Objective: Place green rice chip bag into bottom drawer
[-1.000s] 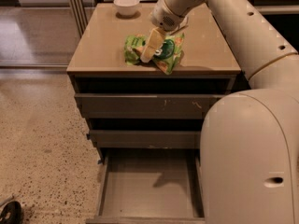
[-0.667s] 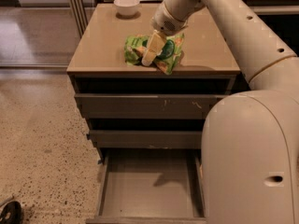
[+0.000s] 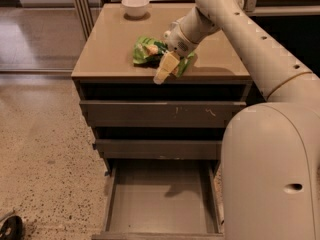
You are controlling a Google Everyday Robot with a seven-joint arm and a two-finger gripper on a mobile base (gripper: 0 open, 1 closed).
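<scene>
The green rice chip bag [image 3: 146,49] is crumpled at the front middle of the cabinet top [image 3: 107,44]. My gripper [image 3: 166,69] reaches down from the right and is open over the bag, starting to close, with one cream finger [image 3: 168,64] across its front, tip near the top's front edge. Green foil shows on both sides of the finger. The bottom drawer [image 3: 160,204] is pulled open below, and its flat floor is bare apart from a shadow.
A white bowl [image 3: 135,5] stands at the back of the cabinet top. The scratched top drawer [image 3: 160,114] and the middle drawer [image 3: 157,149] are closed. My arm's large white body [image 3: 272,174] fills the right side, overlapping the drawer's right edge. Speckled floor lies to the left.
My gripper has moved down over the bag on the cabinet top, and the finger now hangs lower over the edge.
</scene>
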